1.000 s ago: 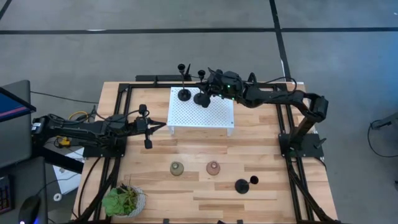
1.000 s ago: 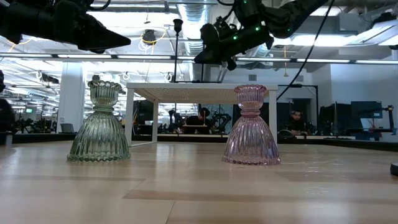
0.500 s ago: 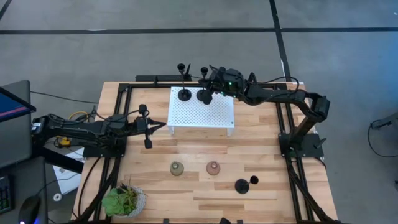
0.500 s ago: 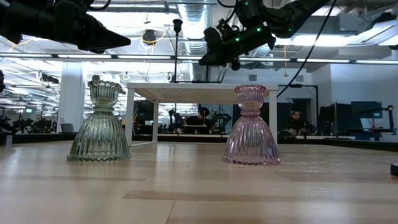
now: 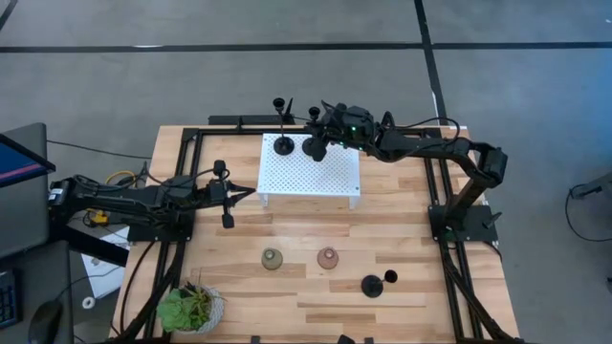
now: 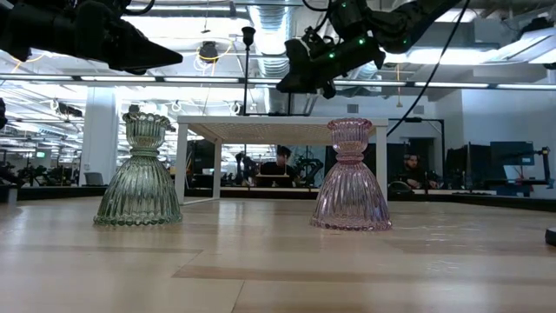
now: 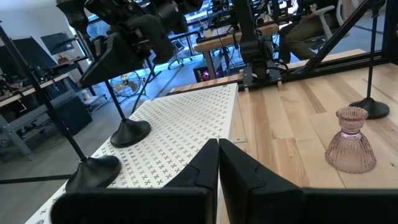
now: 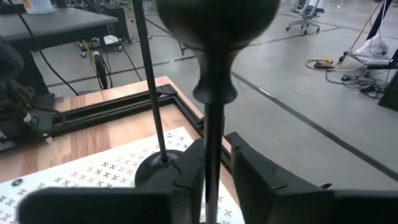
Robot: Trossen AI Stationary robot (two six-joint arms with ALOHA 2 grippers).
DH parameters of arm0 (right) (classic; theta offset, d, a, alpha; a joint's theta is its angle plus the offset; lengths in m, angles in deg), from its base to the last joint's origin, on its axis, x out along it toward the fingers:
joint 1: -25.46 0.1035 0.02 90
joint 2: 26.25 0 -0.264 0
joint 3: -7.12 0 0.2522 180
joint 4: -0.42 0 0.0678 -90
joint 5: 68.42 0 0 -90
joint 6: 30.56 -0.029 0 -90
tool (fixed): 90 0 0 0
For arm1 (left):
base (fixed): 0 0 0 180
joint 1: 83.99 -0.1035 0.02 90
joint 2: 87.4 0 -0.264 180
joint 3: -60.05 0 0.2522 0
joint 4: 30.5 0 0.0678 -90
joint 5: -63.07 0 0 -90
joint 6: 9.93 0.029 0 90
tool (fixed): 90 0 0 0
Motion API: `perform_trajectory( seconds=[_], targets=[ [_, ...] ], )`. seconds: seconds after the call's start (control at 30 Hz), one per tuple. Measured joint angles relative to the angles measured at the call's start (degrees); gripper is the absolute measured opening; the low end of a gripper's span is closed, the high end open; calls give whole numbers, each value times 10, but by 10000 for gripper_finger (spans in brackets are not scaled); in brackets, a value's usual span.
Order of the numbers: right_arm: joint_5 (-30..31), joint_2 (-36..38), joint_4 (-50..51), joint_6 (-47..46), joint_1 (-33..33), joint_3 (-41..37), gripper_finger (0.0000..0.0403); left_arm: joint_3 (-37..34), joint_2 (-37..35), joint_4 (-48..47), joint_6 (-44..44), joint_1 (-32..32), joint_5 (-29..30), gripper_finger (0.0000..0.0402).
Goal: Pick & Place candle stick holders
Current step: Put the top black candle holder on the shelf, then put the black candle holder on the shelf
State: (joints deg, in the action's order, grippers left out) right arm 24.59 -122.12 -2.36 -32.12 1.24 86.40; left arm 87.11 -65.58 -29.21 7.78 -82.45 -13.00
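My right gripper is over the far edge of the white perforated platform, shut on a slim black candle stick holder. A second black holder stands on its disc base on the platform just left of it. A third black holder stands on the wood at the near right. The olive-green holder and the pink holder stand on the wood near the front. My left gripper is shut and empty, left of the platform. My right gripper pinches the thin stem of the black holder between its two fingers, below the top cup. The fingers come level from the table's right, across the stem. The holder stands about upright, and its disc base seems to sit on the platform.
A leafy potted plant stands at the near left corner. Black frame rails run along the table's sides. Bare wood lies between the platform and the two squat holders.
My right gripper has shifted a little toward the table's far edge and slightly to the right, carrying the black holder. The holder's base has moved a little farther back on the platform.
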Motion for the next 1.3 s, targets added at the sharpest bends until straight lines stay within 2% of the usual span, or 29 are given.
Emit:
perform_trajectory(
  seconds=[0.17,0.4,0.63,0.9,1.3],
  targets=[
    [0,1,-1,5,2,0,120,0,0,0,0,0,0,12],
    [-1,42,47,15,2,0,197,0,0,0,-2,0,0,12],
    [-2,115,153,36,11,0,233,0,0,0,-2,0,0,12],
    [-2,221,337,50,31,0,219,0,0,0,-2,0,0,12],
    [-2,360,598,22,114,0,133,0,0,0,-2,0,0,12]
  ],
)
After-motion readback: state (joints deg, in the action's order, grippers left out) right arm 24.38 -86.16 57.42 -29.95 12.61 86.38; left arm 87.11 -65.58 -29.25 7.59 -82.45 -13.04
